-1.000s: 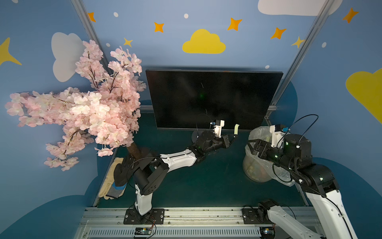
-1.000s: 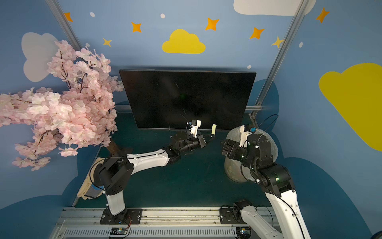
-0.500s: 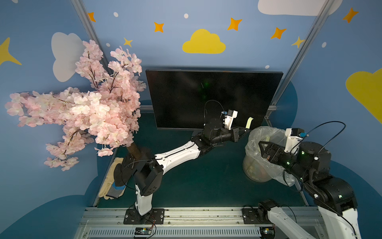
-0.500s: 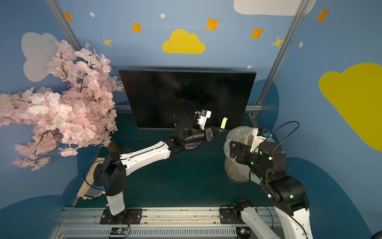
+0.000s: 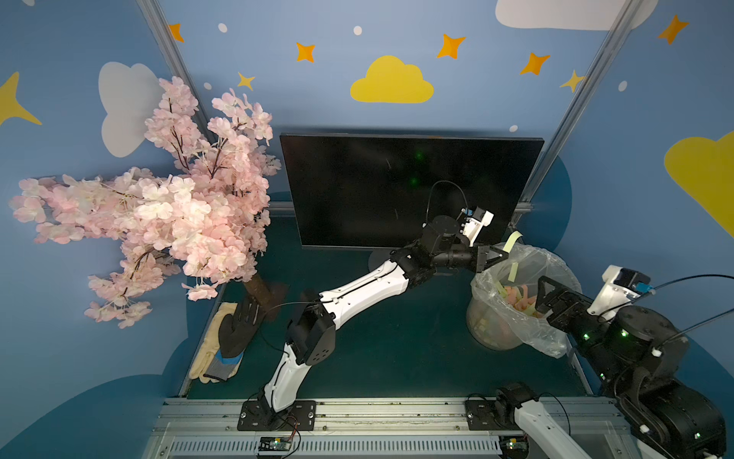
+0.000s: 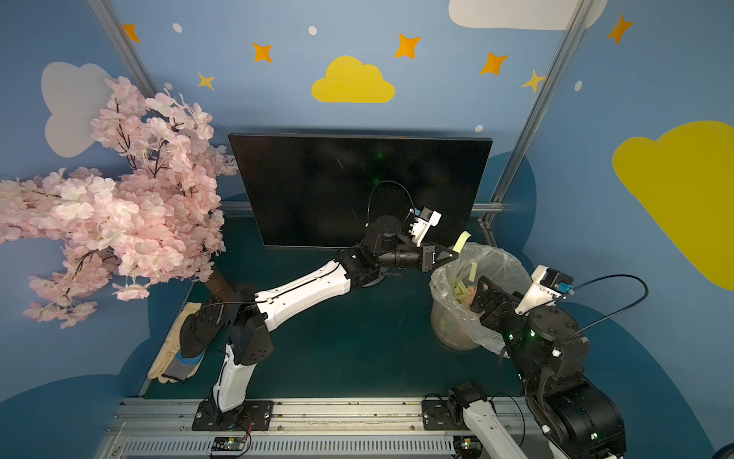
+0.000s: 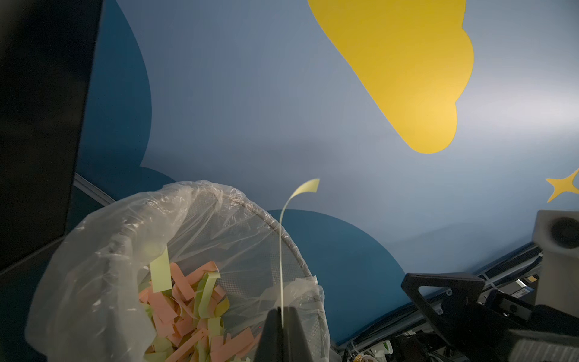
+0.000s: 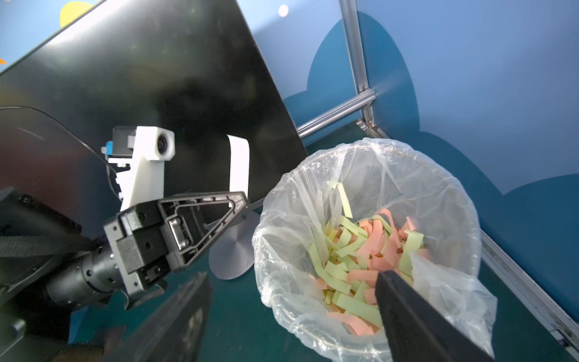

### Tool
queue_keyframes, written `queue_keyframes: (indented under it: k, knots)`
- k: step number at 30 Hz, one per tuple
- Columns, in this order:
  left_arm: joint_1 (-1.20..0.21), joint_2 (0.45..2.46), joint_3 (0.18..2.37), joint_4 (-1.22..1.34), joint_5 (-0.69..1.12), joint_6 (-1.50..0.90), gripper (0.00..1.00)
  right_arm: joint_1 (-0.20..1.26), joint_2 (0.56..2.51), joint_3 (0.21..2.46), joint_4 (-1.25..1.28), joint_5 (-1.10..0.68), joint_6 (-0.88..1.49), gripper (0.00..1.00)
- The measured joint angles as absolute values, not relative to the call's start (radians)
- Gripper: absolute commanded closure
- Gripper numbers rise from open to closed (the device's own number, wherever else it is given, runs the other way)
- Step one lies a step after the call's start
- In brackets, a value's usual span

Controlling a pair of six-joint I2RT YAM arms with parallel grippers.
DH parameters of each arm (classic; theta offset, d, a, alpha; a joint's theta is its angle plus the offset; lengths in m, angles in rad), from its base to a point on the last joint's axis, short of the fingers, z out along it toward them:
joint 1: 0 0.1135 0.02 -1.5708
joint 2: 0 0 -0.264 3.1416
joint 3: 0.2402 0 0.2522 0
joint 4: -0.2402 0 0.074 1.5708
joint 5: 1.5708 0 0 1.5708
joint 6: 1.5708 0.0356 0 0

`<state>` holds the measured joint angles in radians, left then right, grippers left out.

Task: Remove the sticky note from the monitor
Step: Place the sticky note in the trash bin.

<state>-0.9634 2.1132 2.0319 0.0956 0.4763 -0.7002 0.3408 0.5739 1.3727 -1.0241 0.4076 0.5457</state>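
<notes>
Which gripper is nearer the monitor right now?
Left. The left gripper sits just off the monitor's lower corner, shut on the sticky note; the right gripper is farther away, open at the bin.

Open green tabletop [image 5: 401, 357] lies in front of the monitor [image 5: 377, 190], crossed by the outstretched left arm [image 5: 365, 284], with the blossom tree [image 5: 167, 214] crowding the left side and the lined bin [image 5: 516, 330] the right.
</notes>
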Motion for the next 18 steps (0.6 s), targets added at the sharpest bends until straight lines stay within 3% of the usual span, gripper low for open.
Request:
queue_keyframes:
  k: [4, 8, 18]
  knots:
    - [-0.982, 2.157, 2.112, 0.008, 0.488, -0.670, 0.94, 0.341, 0.567, 1.369, -1.033, 0.445, 0.554, 0.13]
    - [-0.998, 2.181, 2.160, -0.088, 0.486, -0.619, 0.84, 0.341, 0.567, 1.346, -1.042, 0.461, 0.566, 0.13]
    - [-1.003, 2.232, 2.278, -0.232, 0.483, -0.543, 0.37, 0.341, 0.567, 1.333, -1.060, 0.467, 0.588, 0.13]
